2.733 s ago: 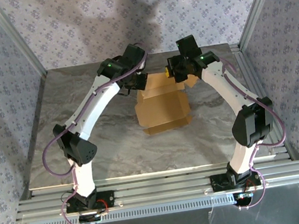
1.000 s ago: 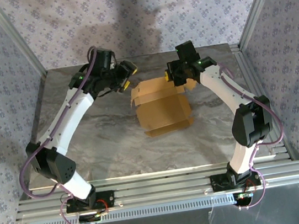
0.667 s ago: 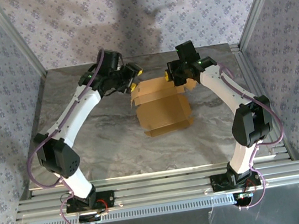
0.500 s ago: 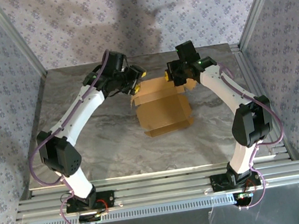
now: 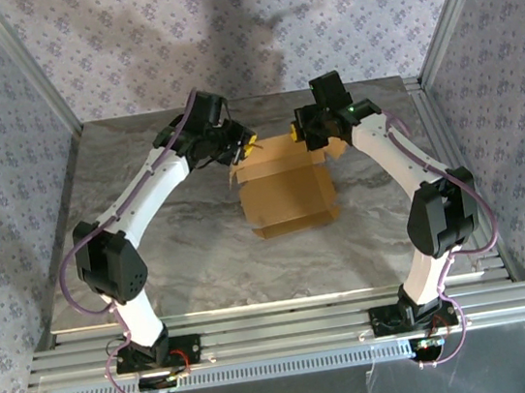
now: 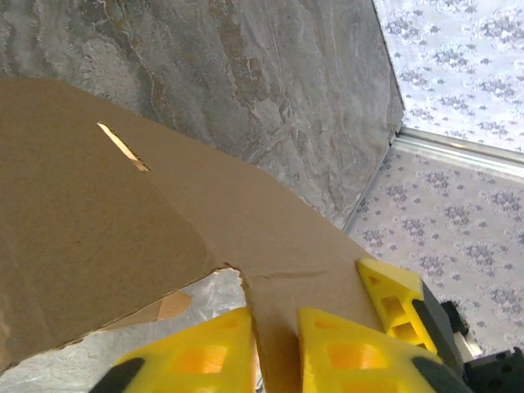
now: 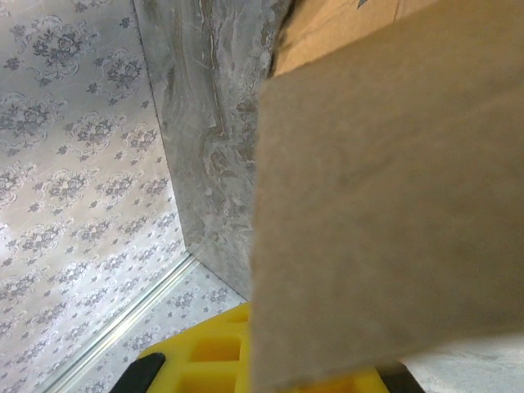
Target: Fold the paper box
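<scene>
One paper box (image 5: 287, 193) on the table (image 5: 154, 261), twd far edge, long axis near-to-far, flaps raised at far end. Left gripper (image 5: 242, 148) has swung in from the left, jaws pinched on far-left flap. Right gripper (image 5: 307, 137) unmoved at far-right flap; jaws hidden by card, can't tell.

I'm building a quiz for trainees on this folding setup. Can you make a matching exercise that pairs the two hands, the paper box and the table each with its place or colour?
Things:
1 left hand
2 right hand
3 paper box
4 table

Descriptions:
A grey, marbled
B at the box's far right corner
C tan, lying mid-table
D at the box's far left corner, cardboard between its yellow fingers

Pairs: 1-D, 2-B, 3-C, 4-A
</scene>
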